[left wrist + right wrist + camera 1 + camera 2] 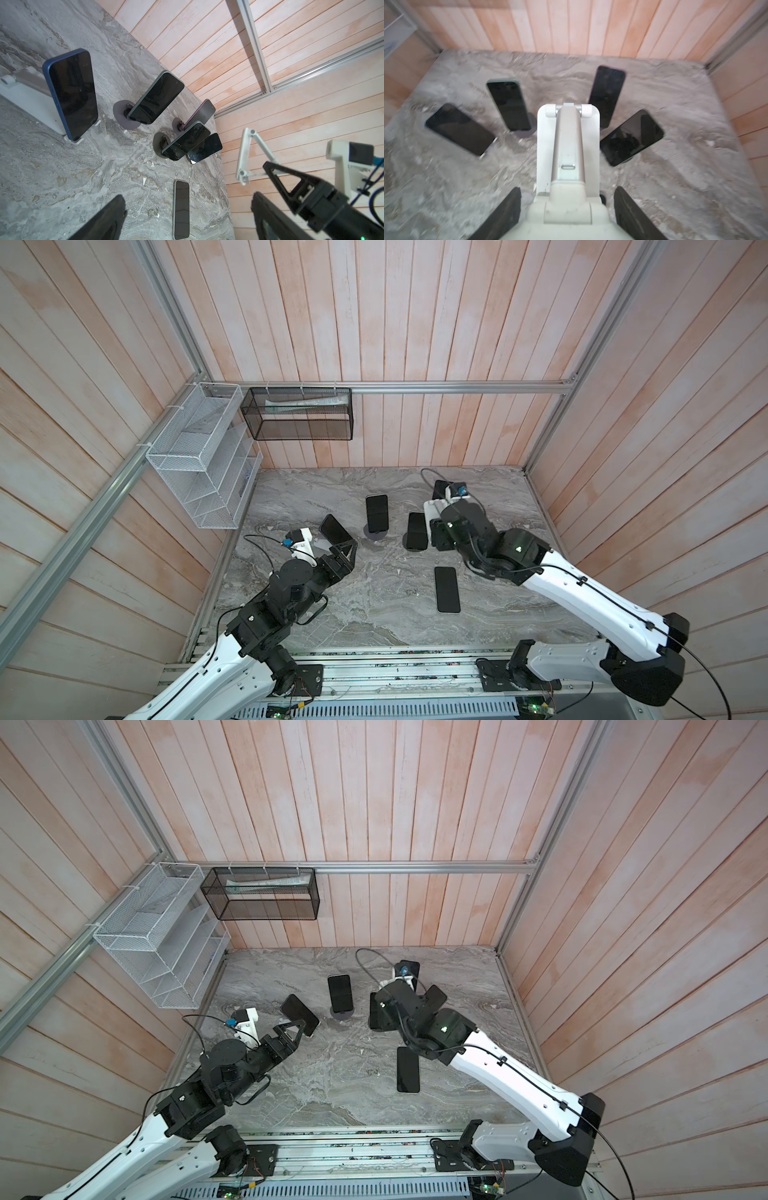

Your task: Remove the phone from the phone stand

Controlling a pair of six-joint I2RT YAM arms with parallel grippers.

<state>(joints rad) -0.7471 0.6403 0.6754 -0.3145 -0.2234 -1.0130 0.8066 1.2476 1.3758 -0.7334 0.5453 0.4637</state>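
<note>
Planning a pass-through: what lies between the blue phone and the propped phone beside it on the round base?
Only bare tabletop, plus that stand's own round base, separates the blue phone from the green-edged phone; the left wrist view shows it best.

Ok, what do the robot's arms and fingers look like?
The left arm and right arm have white shells with black joints; thin black cables are clipped along them. The fingers are black and wedge-shaped. Small green lights glow on the right one.

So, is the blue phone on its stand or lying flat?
On its stand. The blue phone leans back against the white stand, its bottom edge resting on the stand's two small lips.
</note>
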